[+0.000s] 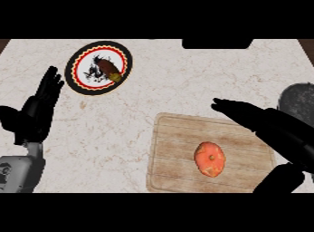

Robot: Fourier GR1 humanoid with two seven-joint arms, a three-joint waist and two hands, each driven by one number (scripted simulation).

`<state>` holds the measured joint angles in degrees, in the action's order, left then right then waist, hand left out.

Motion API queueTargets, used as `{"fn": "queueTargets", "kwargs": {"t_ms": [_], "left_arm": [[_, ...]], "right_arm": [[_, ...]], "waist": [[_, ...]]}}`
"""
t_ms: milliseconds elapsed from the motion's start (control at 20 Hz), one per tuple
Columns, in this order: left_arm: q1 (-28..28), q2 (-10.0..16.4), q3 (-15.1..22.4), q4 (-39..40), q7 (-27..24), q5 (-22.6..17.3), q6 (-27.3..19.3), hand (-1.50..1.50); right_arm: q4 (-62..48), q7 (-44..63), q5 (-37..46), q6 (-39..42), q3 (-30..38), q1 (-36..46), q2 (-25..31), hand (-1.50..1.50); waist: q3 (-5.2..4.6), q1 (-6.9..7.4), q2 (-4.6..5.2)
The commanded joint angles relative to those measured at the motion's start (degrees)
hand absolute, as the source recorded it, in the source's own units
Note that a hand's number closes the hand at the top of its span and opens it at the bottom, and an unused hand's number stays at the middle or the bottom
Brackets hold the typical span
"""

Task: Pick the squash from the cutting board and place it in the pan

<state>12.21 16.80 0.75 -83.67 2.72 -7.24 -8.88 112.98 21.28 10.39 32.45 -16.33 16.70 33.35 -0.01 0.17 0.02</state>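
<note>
Squash [211, 158] sat nearest you, at about 5 o'clock from the middle of the head view. It was an orange, rounded piece with a small dark spot on top, lying on the cutting board [176, 149]. It rested near the board's middle, with bare wood all around it. The cutting board was pale wood with grooves running across it, lying flat on the marble counter [139, 108].

Your right hand [274, 124] came in from 4 o'clock and lay across the board's 2 o'clock corner. Its fingers were straight and held close together, pointing toward 10 o'clock, and they gripped nothing. The squash was at 6 o'clock from the fingertips, apart from the hand. You could not tell from this view how high the hand was above the board.

Your left hand [31, 113] showed at 9 o'clock, resting open with its fingers up and the thumb spread out to the side, well apart from the board.

The pan [311, 102], dark grey and round, was at 3 o'clock against the view's right edge, partly hidden behind the right hand.

Farther off, at 11 o'clock, a round plate [72, 72] with a black, red and yellow rim carried a small brown item [106, 70]. At about 1 o'clock, on the counter's far edge, was a dark object [216, 44] that you could not identify.
</note>
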Motion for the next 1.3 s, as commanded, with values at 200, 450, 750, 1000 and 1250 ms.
{"fn": "queueTargets", "kwargs": {"t_ms": [200,450,750,1000,1250], "left_arm": [[-0.5,-1.9,-1.2,1.6,-1.4,1.2,1.2,0.00],[3.9,-3.3,-1.5,2.5,1.3,3.5,0.4,0.00],[1.9,-3.6,-1.9,0.0,2.5,3.5,1.3,0.00],[-0.5,-3.7,-2.2,-2.4,2.3,4.4,2.1,0.00],[1.9,-4.6,-4.1,-0.6,2.7,4.6,1.8,0.00]], "right_arm": [[-8.6,-14.3,9.4,3.2,-0.3,-4.1,-0.7,-1.50],[-5.5,-4.6,14.2,4.6,-5.0,-0.8,-9.5,-1.50],[-7.9,-7.0,22.0,6.5,-6.4,-1.3,-7.1,-1.50],[-12.2,-8.8,26.3,8.0,-6.6,0.5,-8.3,-1.50],[-10.7,-6.4,28.0,11.6,-5.0,0.2,-12.6,-1.50]], "waist": [[0.03,-0.12,0.07],[0.00,-0.19,0.00],[0.02,-0.07,-0.03],[0.02,0.10,-0.05],[0.01,-0.13,-0.03]]}}
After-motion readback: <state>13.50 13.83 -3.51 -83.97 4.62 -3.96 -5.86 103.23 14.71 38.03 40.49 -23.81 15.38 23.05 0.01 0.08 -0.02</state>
